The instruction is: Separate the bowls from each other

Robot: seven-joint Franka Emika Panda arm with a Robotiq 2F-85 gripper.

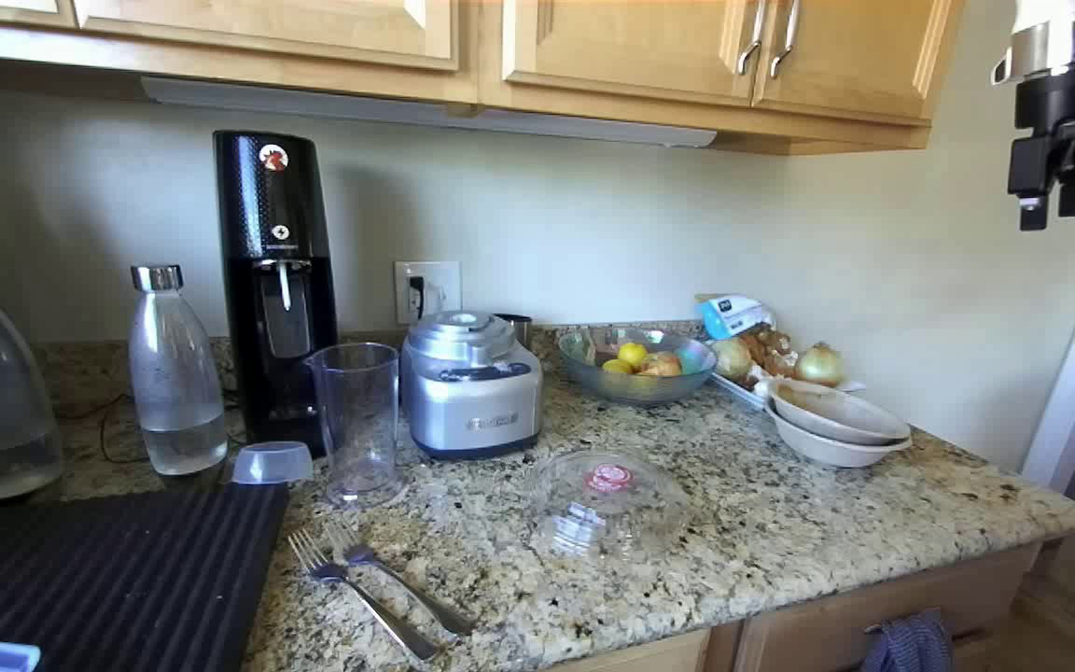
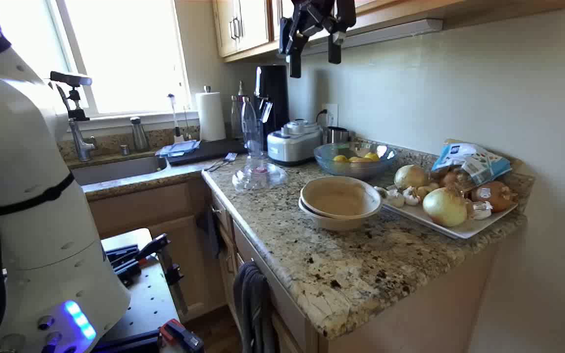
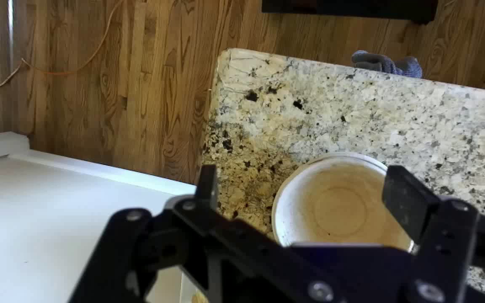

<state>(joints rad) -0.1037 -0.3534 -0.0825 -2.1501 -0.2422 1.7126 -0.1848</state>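
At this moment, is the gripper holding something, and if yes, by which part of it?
Nothing is held: the gripper hangs open and empty, and the bowls sit stacked on the counter.

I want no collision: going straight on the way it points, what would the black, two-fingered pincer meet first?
Probably the speckled beige granite countertop, beside the two nested, round, cream bowls; depth is unclear, so the pincer might touch the bowls first.
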